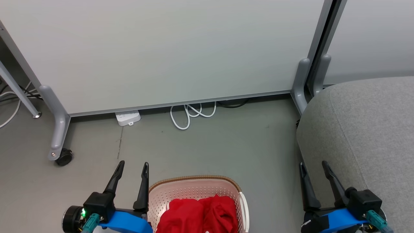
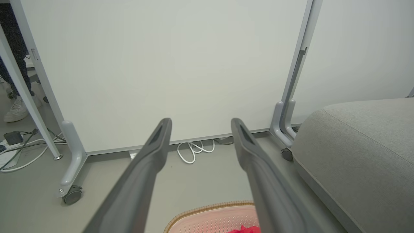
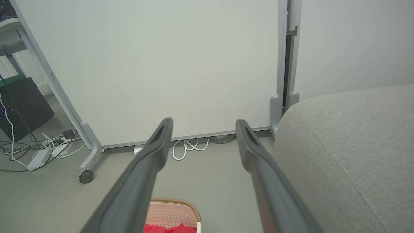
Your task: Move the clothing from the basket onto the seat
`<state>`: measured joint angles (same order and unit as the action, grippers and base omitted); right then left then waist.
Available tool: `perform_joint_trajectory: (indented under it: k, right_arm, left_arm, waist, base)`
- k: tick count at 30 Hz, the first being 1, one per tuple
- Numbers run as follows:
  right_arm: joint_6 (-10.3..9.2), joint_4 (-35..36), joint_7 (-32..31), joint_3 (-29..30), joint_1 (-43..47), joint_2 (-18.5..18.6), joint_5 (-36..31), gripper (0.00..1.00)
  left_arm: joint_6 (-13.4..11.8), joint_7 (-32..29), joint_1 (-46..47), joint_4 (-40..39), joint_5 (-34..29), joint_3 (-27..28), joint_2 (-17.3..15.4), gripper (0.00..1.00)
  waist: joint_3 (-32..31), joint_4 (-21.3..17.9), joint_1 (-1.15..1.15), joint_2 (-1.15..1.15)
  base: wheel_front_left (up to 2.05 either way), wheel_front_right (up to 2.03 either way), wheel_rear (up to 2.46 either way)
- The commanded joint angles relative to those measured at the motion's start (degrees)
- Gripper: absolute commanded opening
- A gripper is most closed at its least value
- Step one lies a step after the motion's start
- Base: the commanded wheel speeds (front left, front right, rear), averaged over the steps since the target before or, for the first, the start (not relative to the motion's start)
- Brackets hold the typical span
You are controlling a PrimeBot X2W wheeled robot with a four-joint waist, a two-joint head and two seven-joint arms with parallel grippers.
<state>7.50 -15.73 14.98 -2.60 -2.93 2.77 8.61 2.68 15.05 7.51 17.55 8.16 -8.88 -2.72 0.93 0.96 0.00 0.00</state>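
Clothing (image 1: 197,215): bright red fabric, bunched in soft folds; it lies inside the basket, below the rim, at the bottom middle of the head view; neither gripper touches it

Basket (image 1: 194,179): pink perforated walls under a brown woven-look rim; it stands on the floor between the two grippers; its near part is cut off by the bottom edge of the head view

Seat (image 1: 365,129): grey upholstery with a rounded edge and a seam line running down it; it stands to the right of the basket, apart from it, with a strip of floor between them

Left gripper (image 1: 133,164): its two dark fingers stand spread wide and hold nothing; they point up the head view toward the partition; the inner finger is just beside the basket's left rim; whether it touches the rim I cannot tell

Right gripper (image 1: 312,163): fingers likewise spread apart and empty; it hangs at the seat's near left edge, to the right of the basket and apart from it

Floor (image 1: 226,142): plain grey; bare between the basket and the partition

Partition (image 1: 168,48): pale panel in a grey frame, standing behind the basket; a grey foot with a black caster (image 1: 64,157) at its left end; a second panel joins it at the right, behind the seat

Power strip (image 1: 128,117): white, lying at the panel's lower edge

Cable (image 1: 190,115): white, looped on the floor just right of the power strip

Shoe (image 2: 16,108): a person's pale shoe, at the far left of the left wrist view, beyond the partition
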Motion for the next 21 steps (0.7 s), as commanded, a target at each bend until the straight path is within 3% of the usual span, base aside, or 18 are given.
perform_joint_trajectory:
  k: [1, 8, 21]
  right_arm:
    - [-0.02, -0.1, 0.3, -0.1, 0.6, 0.2, 0.1, 1.0]
    - [-0.02, 0.1, 0.3, -0.2, -1.0, 0.2, 0.0, 1.0]
    - [-0.02, 1.3, 0.3, -0.3, -5.4, 0.2, -0.5, 1.0]
  left_arm:
    - [0.5, 0.2, 1.0, 0.6, -0.2, -0.2, -0.3, 1.0]
    - [1.9, 0.2, 4.1, 3.9, -1.2, -1.6, -0.3, 1.0]
    - [4.4, 0.2, 15.1, 18.9, -4.1, -5.3, -0.9, 1.0]
  waist:
    - [0.2, -0.1, 0.0, 0.0]
    - [2.0, -1.0, 0.0, 0.0]
    - [11.0, -4.1, 0.0, 0.0]
  base:
    - [0.0, 0.0, 0.0]
    - [0.0, 0.0, 0.0]
    - [0.0, 0.0, 0.0]
